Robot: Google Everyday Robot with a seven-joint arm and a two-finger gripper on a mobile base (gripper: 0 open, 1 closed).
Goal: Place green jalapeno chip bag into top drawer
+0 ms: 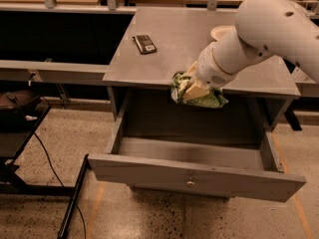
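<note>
The green jalapeno chip bag (pixel 207 99) is at my gripper (pixel 192 87), past the front edge of the grey cabinet top, above the open drawer's cavity. The gripper's pale fingers (pixel 193 90) are opening around the bag, with the white arm reaching in from the upper right. The top drawer (pixel 194 172) is pulled out wide, its flat grey front panel carrying a small round metal knob (pixel 190 183). The drawer's inside looks bare.
A small dark rectangular packet (pixel 145 43) lies on the cabinet top (pixel 164 59) at the left. A pale round dish (pixel 222 32) sits behind the arm. A long bench runs along the back. A dark cart with cables (pixel 20 128) stands at the left on the speckled floor.
</note>
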